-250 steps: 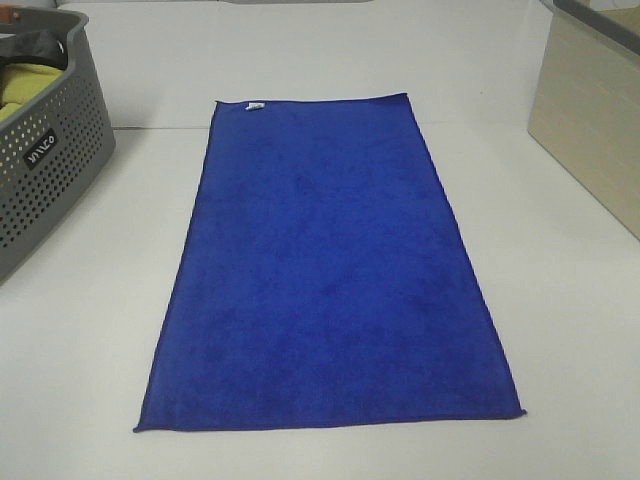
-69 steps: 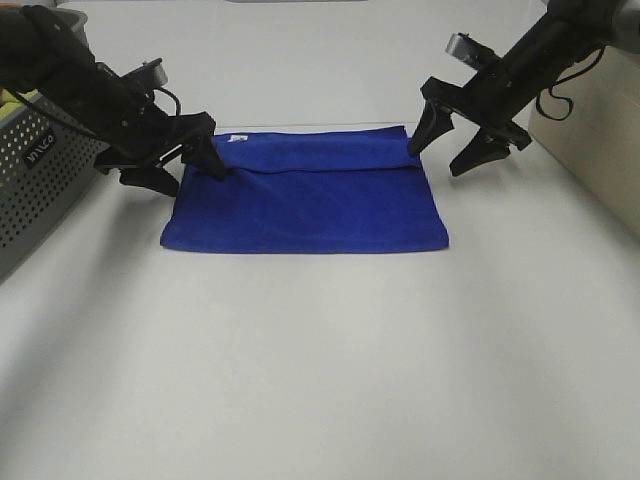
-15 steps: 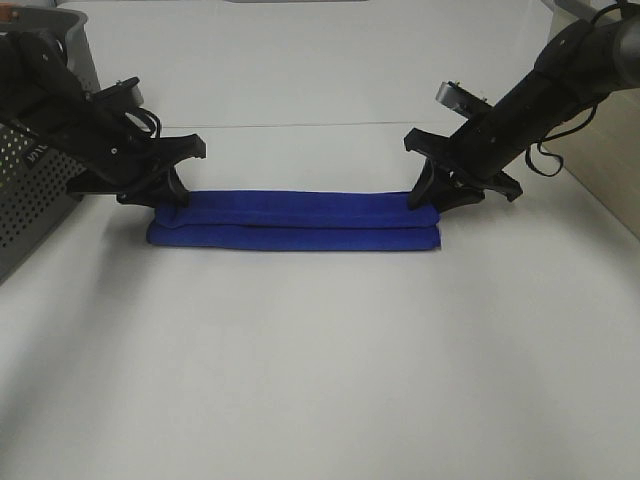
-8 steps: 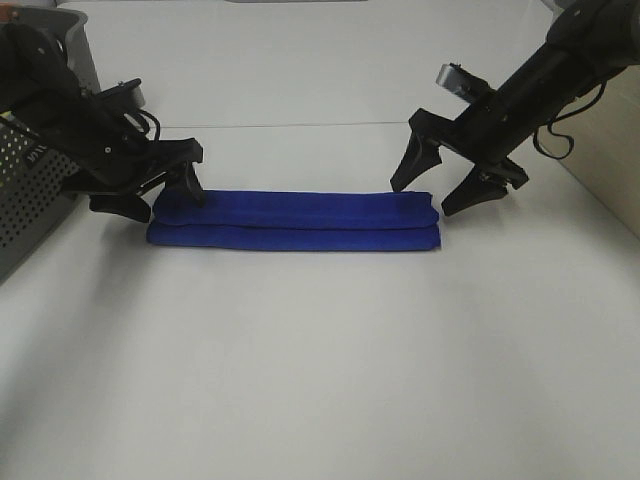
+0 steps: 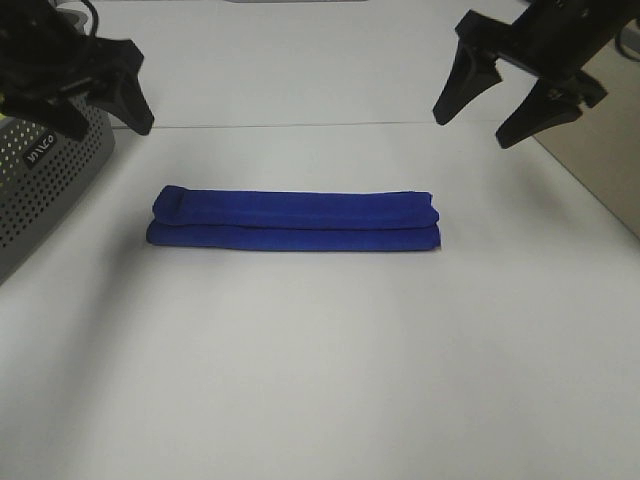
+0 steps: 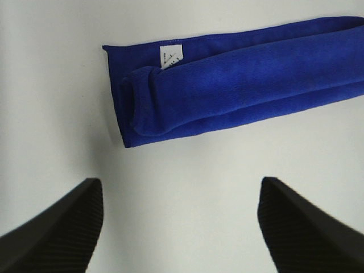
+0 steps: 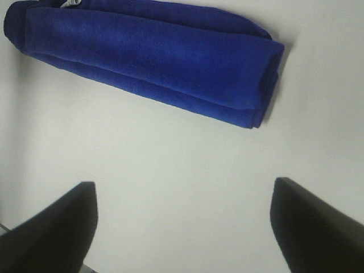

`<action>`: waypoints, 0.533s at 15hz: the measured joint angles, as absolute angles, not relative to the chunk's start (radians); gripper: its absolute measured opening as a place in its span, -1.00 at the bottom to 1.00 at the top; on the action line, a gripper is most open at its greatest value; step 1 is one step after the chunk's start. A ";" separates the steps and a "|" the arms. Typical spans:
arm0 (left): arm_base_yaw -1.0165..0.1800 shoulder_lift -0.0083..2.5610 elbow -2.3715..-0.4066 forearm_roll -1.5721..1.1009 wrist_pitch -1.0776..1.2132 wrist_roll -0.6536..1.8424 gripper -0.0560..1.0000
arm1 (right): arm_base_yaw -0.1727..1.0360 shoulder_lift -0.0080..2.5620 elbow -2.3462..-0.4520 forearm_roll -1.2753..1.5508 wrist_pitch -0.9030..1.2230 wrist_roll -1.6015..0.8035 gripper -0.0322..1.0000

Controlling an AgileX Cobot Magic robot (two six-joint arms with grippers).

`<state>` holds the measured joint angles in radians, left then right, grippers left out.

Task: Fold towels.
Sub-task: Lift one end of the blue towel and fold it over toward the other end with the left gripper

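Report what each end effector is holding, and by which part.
Nothing is held. The left end effector and right end effector are both open, clear of the folded royal-blue plush towel.

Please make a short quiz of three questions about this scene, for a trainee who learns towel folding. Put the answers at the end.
1. True or false: the left gripper and the right gripper are both open, and neither touches the towel.
2. How does the towel lie? A) spread flat in one layer; B) folded into a long narrow bundle on the table; C) hanging from a gripper.
3. Fill in: the white tag is at the towel's end nearer the ____ gripper.

Key: 1 true; 2 B; 3 left.
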<state>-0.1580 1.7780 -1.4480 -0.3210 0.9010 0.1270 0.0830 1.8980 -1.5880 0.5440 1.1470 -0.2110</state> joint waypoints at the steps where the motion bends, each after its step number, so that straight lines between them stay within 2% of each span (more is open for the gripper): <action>1: -0.158 1.723 -1.448 -0.303 0.919 0.122 0.47 | 0.083 1.821 -1.547 0.512 1.147 -0.197 0.58; 5: -0.158 1.536 -1.448 -0.286 0.993 0.114 0.47 | 0.083 1.570 -1.385 0.459 1.149 -0.174 0.58; 8: -0.158 1.506 -1.448 -0.286 1.030 0.048 0.47 | 0.083 1.456 -1.274 0.457 1.112 -0.174 0.58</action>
<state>-0.1580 1.5060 -1.4480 -0.2860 1.0300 0.0480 0.0830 1.4560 -1.2740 0.4570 1.1120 -0.1740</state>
